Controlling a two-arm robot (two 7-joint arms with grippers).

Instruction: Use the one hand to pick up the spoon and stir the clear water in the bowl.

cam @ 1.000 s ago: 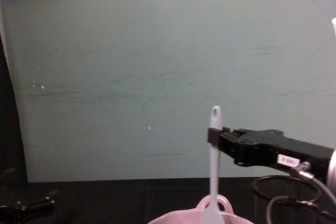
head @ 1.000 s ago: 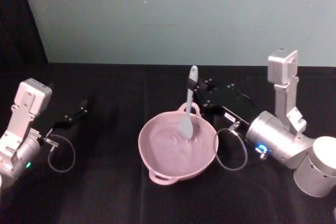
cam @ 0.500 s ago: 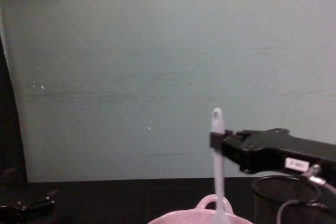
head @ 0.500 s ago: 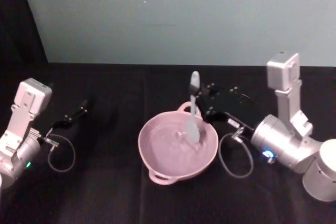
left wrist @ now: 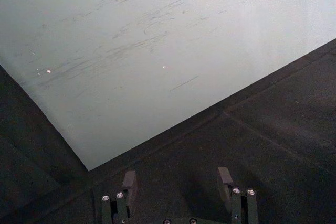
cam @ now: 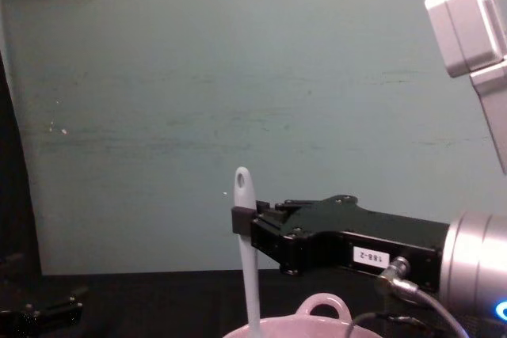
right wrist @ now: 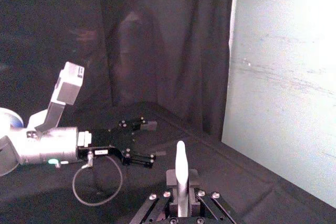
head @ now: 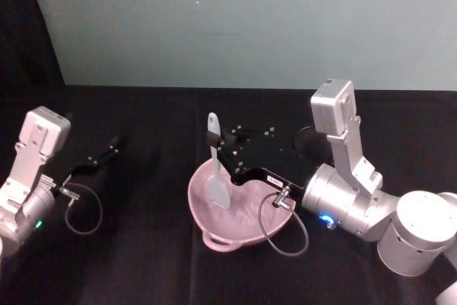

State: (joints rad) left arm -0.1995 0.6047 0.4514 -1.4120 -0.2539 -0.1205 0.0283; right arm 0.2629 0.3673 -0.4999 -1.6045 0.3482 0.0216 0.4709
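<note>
My right claw point(head: 217, 152) is shut flat on the spoon point(head: 215, 171), gripping the upper handle just below the hole end. I reach in level from the right, across the far side of the bowl point(head: 194, 203). The spoon hangs from my grip nearly upright, its long axis running top to bottom. Its broad blade points down inside the bowl, over the bowl's left part as my head sees it.

So my work lies straight beneath my fingertips: the blade below the grip, the bowl's floor below the blade. The water is clear, and I cannot tell how deep the blade sits in it.

As I judge it, the stir calls for a sweep round inside the rim with the handle kept upright. The left wall is close, so the room to sweep lies toward the centre and right.

My left claw point(head: 106, 155) hovers well apart above the black table point(head: 143, 262), spread wide and holding nothing. The right arm is plainly the one placed for this.
</note>
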